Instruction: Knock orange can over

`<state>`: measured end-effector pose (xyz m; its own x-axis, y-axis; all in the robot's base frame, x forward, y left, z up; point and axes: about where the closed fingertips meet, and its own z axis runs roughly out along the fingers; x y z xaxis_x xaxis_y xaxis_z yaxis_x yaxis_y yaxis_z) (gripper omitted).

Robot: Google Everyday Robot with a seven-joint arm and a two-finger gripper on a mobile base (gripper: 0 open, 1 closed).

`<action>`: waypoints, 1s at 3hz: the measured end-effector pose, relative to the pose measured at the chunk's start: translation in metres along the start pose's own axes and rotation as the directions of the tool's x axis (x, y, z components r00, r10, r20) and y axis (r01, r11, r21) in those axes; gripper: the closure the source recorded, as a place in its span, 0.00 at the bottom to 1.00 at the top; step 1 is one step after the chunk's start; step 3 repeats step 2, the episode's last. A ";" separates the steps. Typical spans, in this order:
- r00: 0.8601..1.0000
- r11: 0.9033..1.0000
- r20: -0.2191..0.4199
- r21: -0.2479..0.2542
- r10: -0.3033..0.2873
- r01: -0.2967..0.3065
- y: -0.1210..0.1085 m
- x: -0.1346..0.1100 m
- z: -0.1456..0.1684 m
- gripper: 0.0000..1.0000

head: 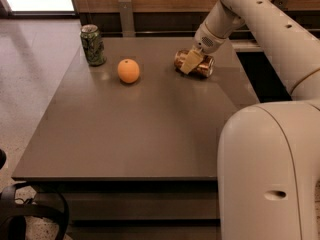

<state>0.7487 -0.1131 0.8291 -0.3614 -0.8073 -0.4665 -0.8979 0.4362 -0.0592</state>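
Note:
The orange can [201, 66] lies on its side at the far right of the grey table [135, 129], its copper body partly covered by my gripper. My gripper [189, 61] is right on top of the can, its pale finger [189, 61] resting across the can's middle. The arm reaches down to it from the upper right.
A green patterned can [93, 45] stands upright at the table's far left corner. A round orange fruit [128, 70] sits to its right. The robot's white body [270, 174] fills the lower right. A dark gap lies beyond the table's right edge.

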 end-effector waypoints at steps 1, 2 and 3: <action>1.000 1.000 -0.001 -0.004 0.000 0.000 0.000 0.000 0.003 0.08; 1.000 1.000 -0.003 -0.007 0.000 0.000 0.001 0.000 0.006 0.00; 1.000 1.000 -0.003 -0.007 0.000 0.000 0.001 0.000 0.006 0.00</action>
